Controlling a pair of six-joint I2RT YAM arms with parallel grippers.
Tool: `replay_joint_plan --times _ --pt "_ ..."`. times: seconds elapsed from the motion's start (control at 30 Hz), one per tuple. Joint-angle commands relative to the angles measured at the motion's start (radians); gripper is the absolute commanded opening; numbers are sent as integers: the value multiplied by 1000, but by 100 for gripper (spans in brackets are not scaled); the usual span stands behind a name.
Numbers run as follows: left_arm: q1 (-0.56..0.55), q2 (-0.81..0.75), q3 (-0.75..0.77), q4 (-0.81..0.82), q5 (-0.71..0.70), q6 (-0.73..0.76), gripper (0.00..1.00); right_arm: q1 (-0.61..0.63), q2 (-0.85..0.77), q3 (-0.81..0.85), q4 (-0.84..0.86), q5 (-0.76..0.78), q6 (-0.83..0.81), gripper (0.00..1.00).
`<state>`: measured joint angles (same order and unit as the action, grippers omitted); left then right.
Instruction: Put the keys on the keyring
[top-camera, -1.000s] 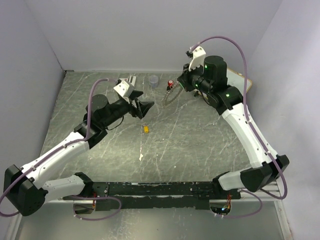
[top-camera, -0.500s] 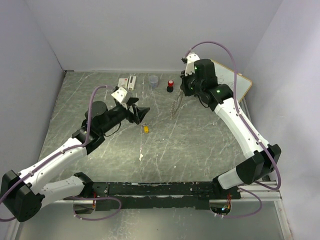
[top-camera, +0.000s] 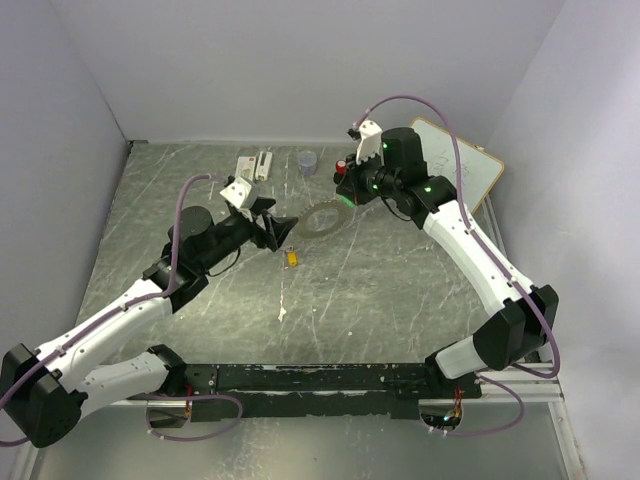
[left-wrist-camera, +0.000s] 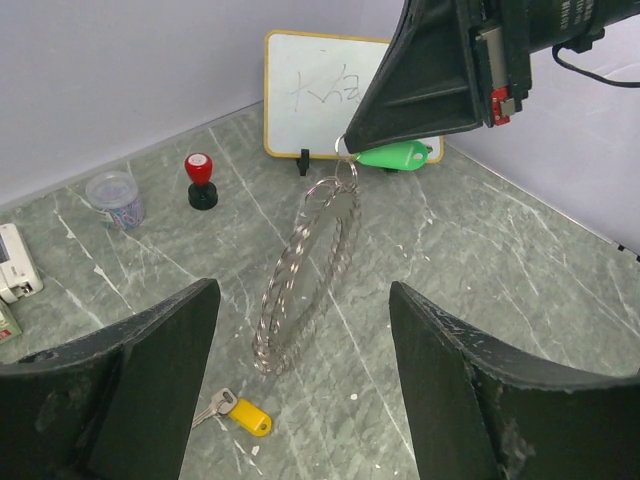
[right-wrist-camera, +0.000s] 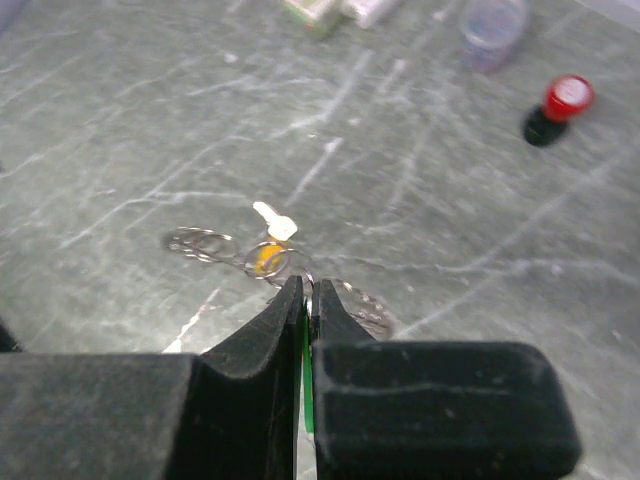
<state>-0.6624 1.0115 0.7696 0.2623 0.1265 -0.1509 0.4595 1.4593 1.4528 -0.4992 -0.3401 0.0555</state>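
My right gripper (top-camera: 347, 190) (right-wrist-camera: 307, 290) is shut on the green key (left-wrist-camera: 395, 155), which shows as a green sliver between the fingers (right-wrist-camera: 306, 370). The silvery keyring (top-camera: 322, 219) (left-wrist-camera: 305, 275) hangs from that key by a small loop, tilted above the table. The yellow key (top-camera: 291, 258) (left-wrist-camera: 245, 417) (right-wrist-camera: 265, 255) lies flat on the table below the ring. My left gripper (top-camera: 285, 228) (left-wrist-camera: 302, 288) is open and holds nothing. It faces the ring's lower end from the left, a short way off.
A red-capped black knob (top-camera: 341, 167) (left-wrist-camera: 200, 180) (right-wrist-camera: 560, 105) and a clear cup (top-camera: 307, 160) (left-wrist-camera: 115, 195) stand at the back. White blocks (top-camera: 255, 165) lie at the back left. A small whiteboard (top-camera: 455, 170) (left-wrist-camera: 320, 95) leans at the back right.
The right arm has swung left and brought the hanging keyring from near the back towards the left gripper. The left gripper has shifted only slightly and stays open.
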Motion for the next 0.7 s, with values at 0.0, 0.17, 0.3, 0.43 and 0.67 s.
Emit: replay_joint_plan --times 0.0,0.17,0.3,0.43,0.67 --pt "4 -15 -17 26 -20 -9 79 -9 26 46 -85 336 42 0" --pt "6 -10 -19 28 -24 -7 79 -21 2 24 -84 458 62 0" --pt "5 -4 -15 29 -23 -6 79 -22 14 35 -87 407 67 0" --pt "6 -15 -19 23 -35 -6 79 -15 33 22 -49 255 63 0" --pt "6 -46 -15 -5 -51 5 80 5 59 21 -1 151 69 0"
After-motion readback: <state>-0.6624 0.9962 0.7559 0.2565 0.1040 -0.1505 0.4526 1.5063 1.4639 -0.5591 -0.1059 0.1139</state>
